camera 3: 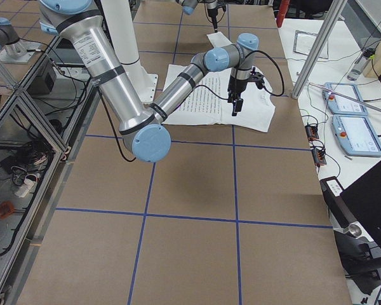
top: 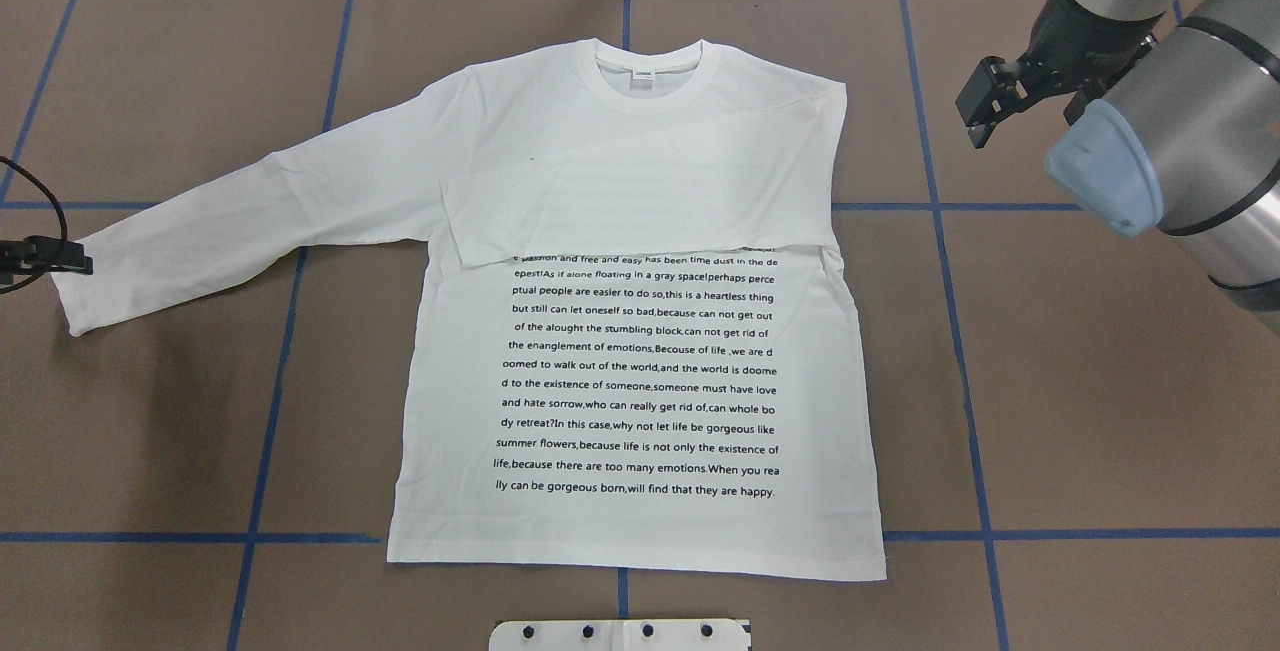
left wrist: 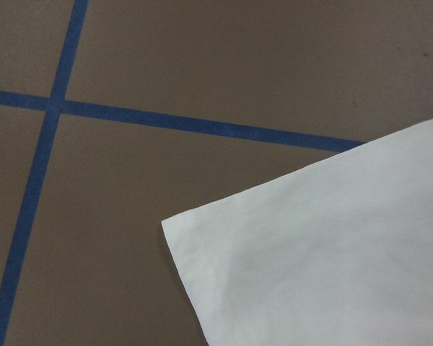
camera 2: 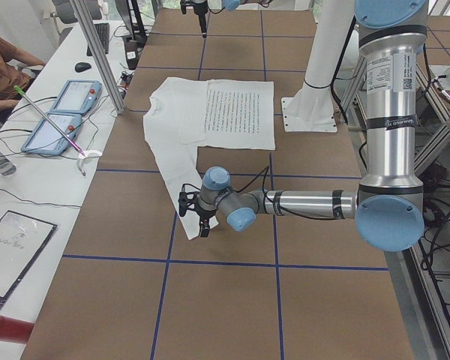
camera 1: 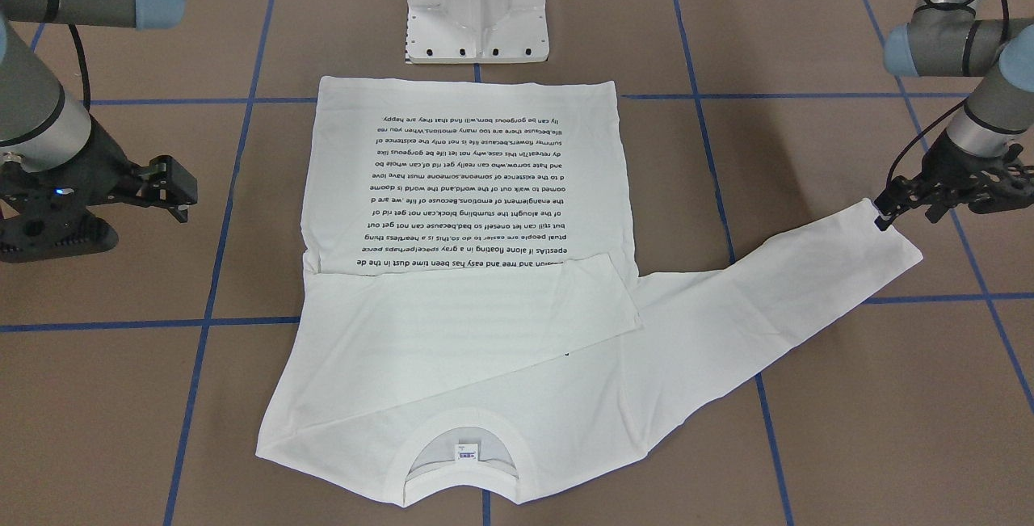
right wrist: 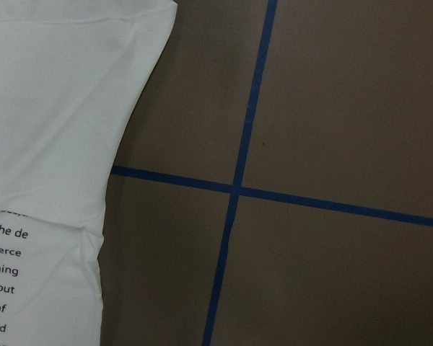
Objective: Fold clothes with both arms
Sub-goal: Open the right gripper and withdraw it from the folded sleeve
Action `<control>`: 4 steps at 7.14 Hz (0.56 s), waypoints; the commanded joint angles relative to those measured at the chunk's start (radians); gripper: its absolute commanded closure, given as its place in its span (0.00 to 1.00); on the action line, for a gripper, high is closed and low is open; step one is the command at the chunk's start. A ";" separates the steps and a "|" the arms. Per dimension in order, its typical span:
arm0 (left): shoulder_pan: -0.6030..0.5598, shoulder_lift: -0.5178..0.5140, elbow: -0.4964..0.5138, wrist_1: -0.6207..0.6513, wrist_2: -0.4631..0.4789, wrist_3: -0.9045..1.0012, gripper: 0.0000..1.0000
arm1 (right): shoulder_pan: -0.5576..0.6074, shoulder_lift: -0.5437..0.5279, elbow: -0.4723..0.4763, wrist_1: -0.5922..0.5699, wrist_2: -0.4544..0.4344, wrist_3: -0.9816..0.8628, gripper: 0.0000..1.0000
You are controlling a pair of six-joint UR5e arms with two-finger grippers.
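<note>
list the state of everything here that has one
shirt, flat on the table, print up
folded sleeve, lying across the chest
other sleeve, stretched out flat
left gripper, at that sleeve's end, grip unclear
right gripper, open, empty, beside the shirt

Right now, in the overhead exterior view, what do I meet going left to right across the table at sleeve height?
left gripper at the cuff → outstretched sleeve → folded sleeve lying across the chest → right gripper, off the cloth
</note>
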 commanded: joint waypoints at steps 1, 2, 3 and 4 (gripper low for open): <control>0.003 -0.033 0.050 -0.001 0.004 0.003 0.01 | 0.012 -0.049 0.036 0.000 0.015 -0.020 0.00; 0.004 -0.032 0.052 -0.003 0.003 0.004 0.01 | 0.012 -0.051 0.040 0.000 0.015 -0.020 0.00; 0.006 -0.030 0.050 -0.004 0.003 0.004 0.04 | 0.012 -0.051 0.043 0.000 0.015 -0.017 0.00; 0.006 -0.027 0.050 -0.007 0.003 0.003 0.05 | 0.012 -0.051 0.044 0.000 0.014 -0.011 0.00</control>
